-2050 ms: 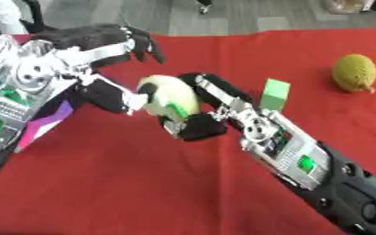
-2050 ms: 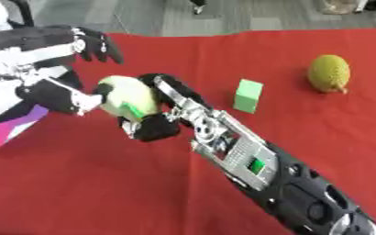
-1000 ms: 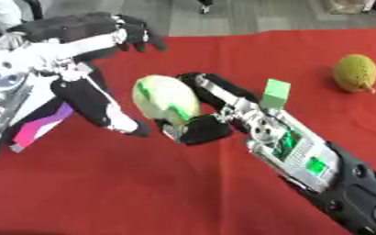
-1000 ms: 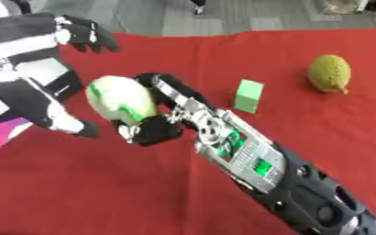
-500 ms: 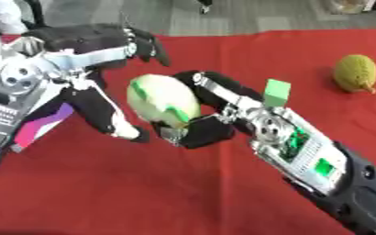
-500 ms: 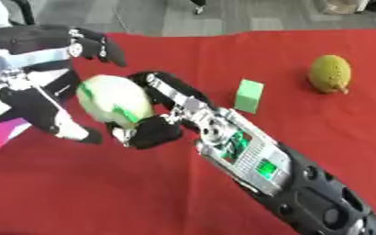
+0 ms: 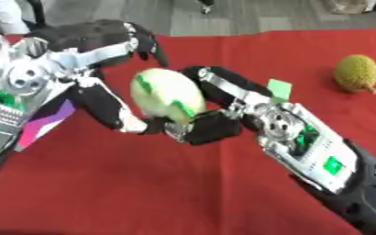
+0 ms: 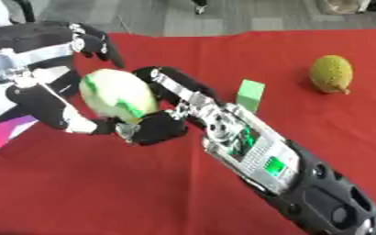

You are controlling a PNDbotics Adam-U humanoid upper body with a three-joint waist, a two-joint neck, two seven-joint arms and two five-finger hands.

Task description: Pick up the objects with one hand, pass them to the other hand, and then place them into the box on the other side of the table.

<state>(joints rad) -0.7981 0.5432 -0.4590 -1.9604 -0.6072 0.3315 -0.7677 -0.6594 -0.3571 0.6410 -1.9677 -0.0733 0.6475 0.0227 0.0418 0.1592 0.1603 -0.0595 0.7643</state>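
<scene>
A pale green and white round vegetable (image 7: 165, 94), like a small cabbage, is held above the red cloth (image 7: 143, 183). My right hand (image 7: 213, 129) is shut on it, fingers (image 7: 223, 82) curled over its right side and the thumb under it. My left hand (image 7: 95, 39) stands open around the vegetable's left side. Its fingers (image 7: 147, 43) arch just above the top and its thumb (image 7: 111, 110) reaches below, meeting the right thumb. I cannot tell whether the left fingers touch the vegetable.
A small green block (image 8: 251, 95) stands on the cloth behind my right forearm. A spiky yellow-green fruit (image 7: 356, 73) lies at the far right. A purple and pink panel (image 7: 45, 123) shows at the left edge. Grey floor lies beyond the table's far edge.
My right hand has carried the vegetable left and up, in between the left hand's fingers and thumb. The left hand spread wide, then closed in around it.
</scene>
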